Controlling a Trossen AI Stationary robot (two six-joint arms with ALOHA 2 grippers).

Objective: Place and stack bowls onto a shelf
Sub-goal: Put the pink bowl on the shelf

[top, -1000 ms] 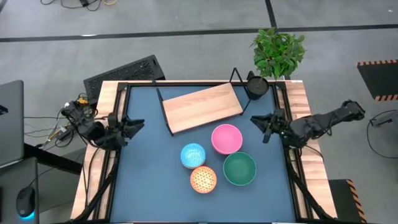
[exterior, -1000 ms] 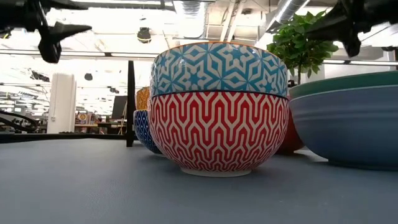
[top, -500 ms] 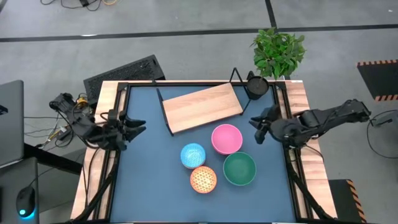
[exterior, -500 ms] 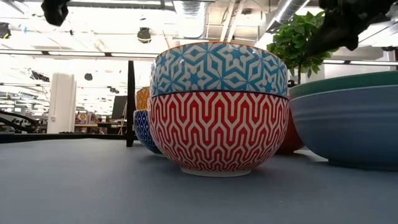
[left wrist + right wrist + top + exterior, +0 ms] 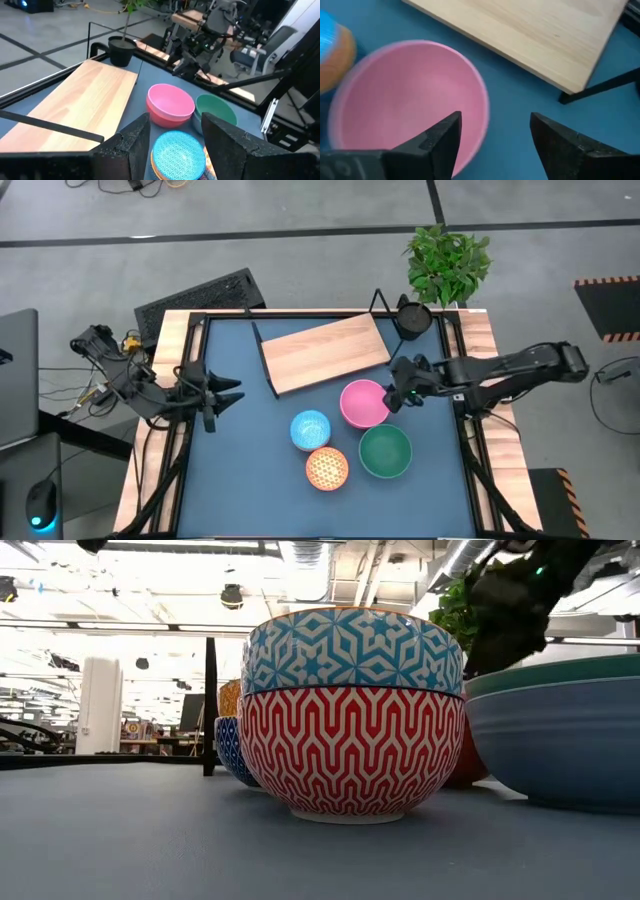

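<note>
From my remote station, looking straight down, I see the right gripper (image 5: 397, 394) hanging with its fingers spread and empty just beside the 3 o'clock rim of the plain pink round bowl (image 5: 364, 402); its wrist camera shows one finger over that bowl's rim and the other over the bare blue tabletop mat (image 5: 240, 470). The light-wood rectangular shelf board with its thin black wire frame (image 5: 324, 353) lies tilted at 12 o'clock on the mat, touching no bowl. The green bowl (image 5: 385, 451) sits at 5 o'clock from the pink one, the light blue patterned bowl (image 5: 310, 429) at 8 o'clock from it, and the orange-patterned bowl (image 5: 326, 468) just beside the blue one at its 5 o'clock. The left gripper (image 5: 219, 398) waits at the mat's 9 o'clock edge, fingers apart and holding nothing, well apart from the bowls.
</note>
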